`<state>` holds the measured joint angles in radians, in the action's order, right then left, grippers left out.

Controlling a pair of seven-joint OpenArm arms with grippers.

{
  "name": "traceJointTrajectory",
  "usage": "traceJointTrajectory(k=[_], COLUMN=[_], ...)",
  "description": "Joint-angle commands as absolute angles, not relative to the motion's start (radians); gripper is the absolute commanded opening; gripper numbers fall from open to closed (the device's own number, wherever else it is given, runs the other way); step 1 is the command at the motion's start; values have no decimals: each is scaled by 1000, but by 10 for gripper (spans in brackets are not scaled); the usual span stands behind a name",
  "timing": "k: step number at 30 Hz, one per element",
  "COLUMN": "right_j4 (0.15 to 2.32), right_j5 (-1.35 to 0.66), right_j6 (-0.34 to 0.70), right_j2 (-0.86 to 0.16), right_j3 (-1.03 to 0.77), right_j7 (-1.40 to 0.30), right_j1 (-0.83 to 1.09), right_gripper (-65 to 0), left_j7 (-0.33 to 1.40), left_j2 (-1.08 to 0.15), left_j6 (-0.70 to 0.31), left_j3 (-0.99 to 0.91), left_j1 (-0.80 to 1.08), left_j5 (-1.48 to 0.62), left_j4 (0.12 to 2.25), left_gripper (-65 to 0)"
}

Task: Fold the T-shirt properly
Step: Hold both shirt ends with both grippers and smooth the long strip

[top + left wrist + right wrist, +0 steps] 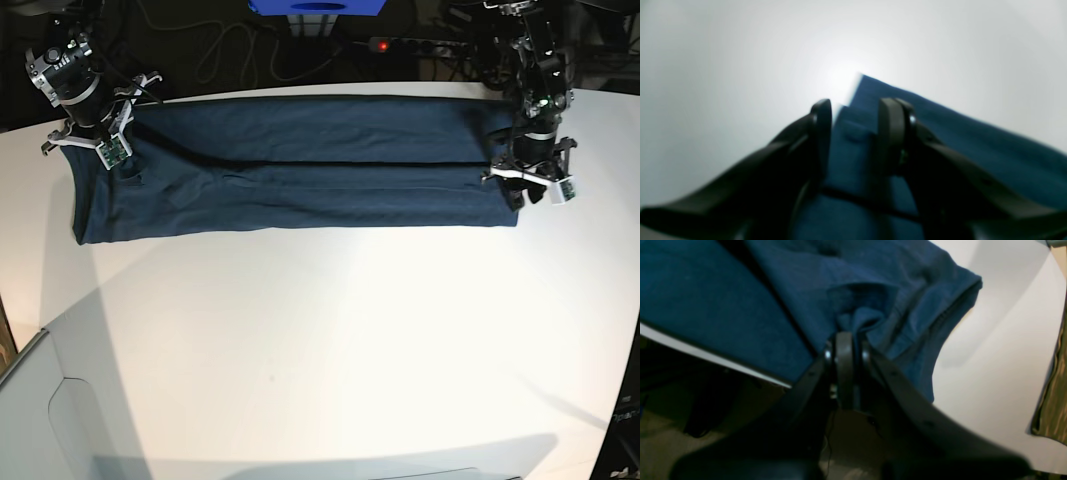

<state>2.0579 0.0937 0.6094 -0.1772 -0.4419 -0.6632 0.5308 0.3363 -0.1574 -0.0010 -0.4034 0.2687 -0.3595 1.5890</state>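
Base view: T-shirt (300,185), dark navy, lies folded lengthwise into a long band across the far part of the white table (330,340), one end near each arm. A dark crease line runs along the band's length.

Right gripper (112,160) sits at the shirt end on this view's left. In the right wrist view the right gripper (844,340) has its jaws pressed together on a bunched pinch of navy fabric, with the T-shirt (873,290) wrinkling up around the tips; a hemmed edge of the cloth curls off beside it over the table (990,373), and the table's edge shows with dark floor below.

Left gripper (530,185) is at the other end of the band, at the view's right. Left wrist view: left gripper (855,133) has jaws partly apart, a gap between the two black fingers (893,133), nothing clamped; blue T-shirt (973,146) lies beneath and between them, its corner ending on the table (723,66). View is blurry.

Behind the table: a black cable (225,50) and a power strip (410,45) with a red light.
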Motion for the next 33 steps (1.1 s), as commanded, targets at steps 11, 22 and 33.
traceJointTrajectory(k=[11,22,33], right_j4=[2074,2074,2074], right_j5=[87,87,87], right_j6=[633,633,633], right_j2=[-185,-185,-185], right_j3=[-446,-446,-446], right_j7=[-651,-653,-651], right_j1=[532,527,527], right_gripper=[-650,-650,-650], left_j7=[315,315,309], left_j2=[-160,-156,-125], left_j6=[-1,2,-1], left_j3=[-401,-404,-479], left_j1=[265,305,412], left_j5=[-360,-367,-371], left_j4=[1604,1643,1741], left_gripper=[-533,-650,-650])
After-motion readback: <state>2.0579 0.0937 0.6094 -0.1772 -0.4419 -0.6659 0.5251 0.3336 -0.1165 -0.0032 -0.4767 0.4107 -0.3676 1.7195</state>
